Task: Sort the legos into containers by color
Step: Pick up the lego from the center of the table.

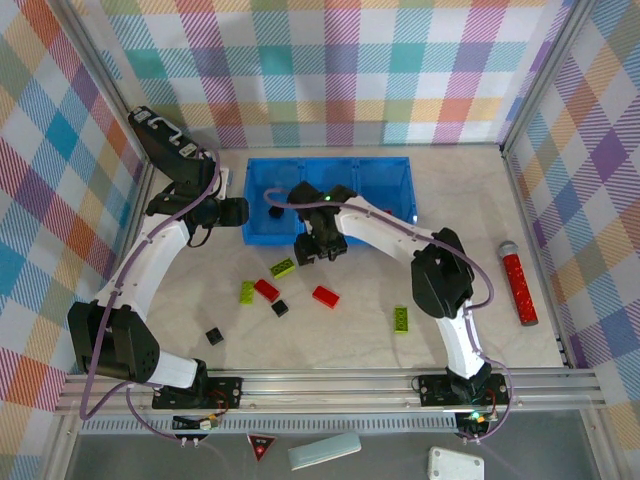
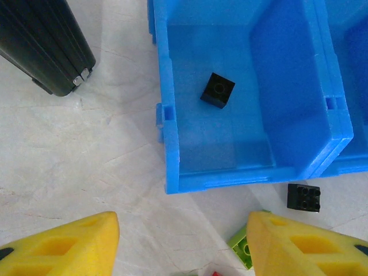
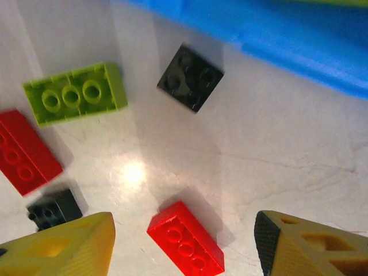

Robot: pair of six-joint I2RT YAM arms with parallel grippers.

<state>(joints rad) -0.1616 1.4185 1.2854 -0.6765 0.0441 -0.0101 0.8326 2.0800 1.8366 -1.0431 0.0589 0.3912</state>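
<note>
While the right claw [image 3: 183, 223] gapes, a red lego [image 3: 185, 239] lies between its jaws.

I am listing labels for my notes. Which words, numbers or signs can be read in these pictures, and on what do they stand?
Nothing can be read as text.
On the black case: white markings, too small to read.
On the red triangle sign below the near rail: inner mark, too small to read.
</note>
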